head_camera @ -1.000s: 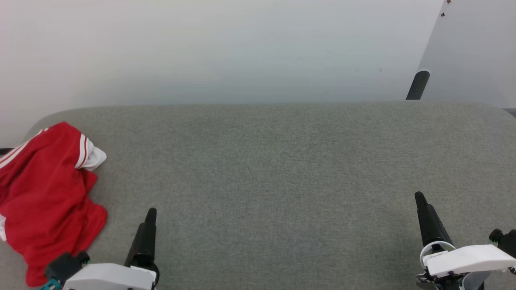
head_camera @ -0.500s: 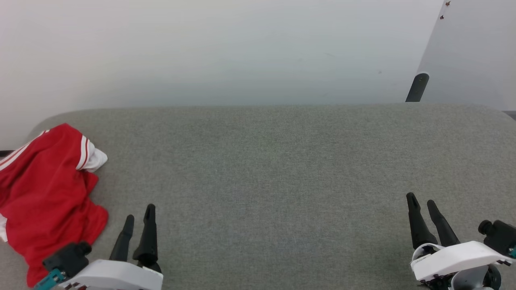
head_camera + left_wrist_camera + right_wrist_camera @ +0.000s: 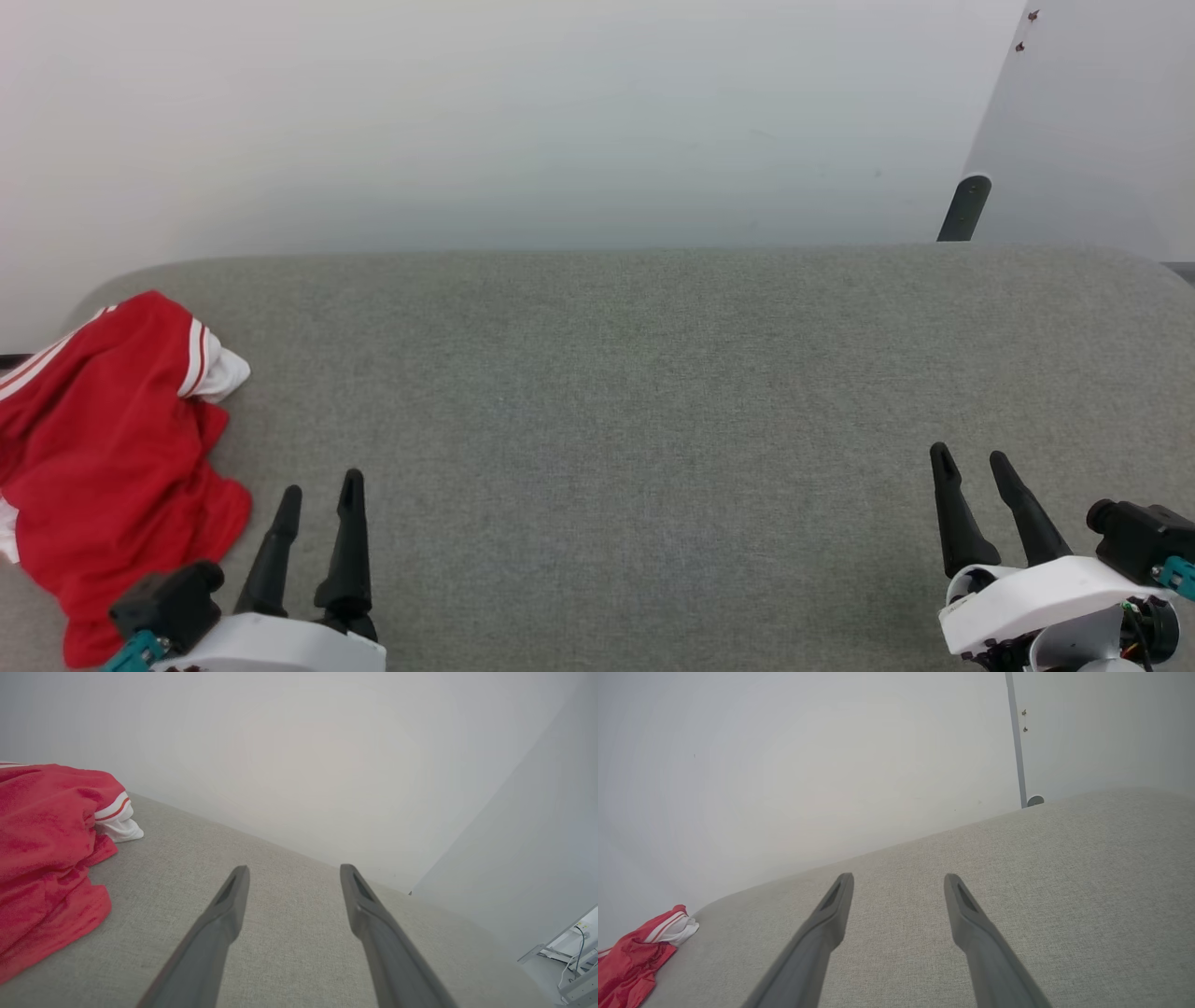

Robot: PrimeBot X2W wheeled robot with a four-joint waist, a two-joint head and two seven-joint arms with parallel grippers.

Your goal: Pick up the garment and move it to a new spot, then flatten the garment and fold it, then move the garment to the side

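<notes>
Left gripper (image 3: pixel 322 483) and right gripper (image 3: pixel 968 454) wide open, empty; best pinching a thick fold (not an edge) of crumpled garment (image 3: pixel 103 467).

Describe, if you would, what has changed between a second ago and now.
Both wrists rolled: the left gripper and the right gripper, each showing one finger edge-on before, now show two fingers side by side, open and empty. Nothing was taken hold of or let go. The garment stayed crumpled at the left end of the grey padded surface; its slight shift is the camera's.
</notes>
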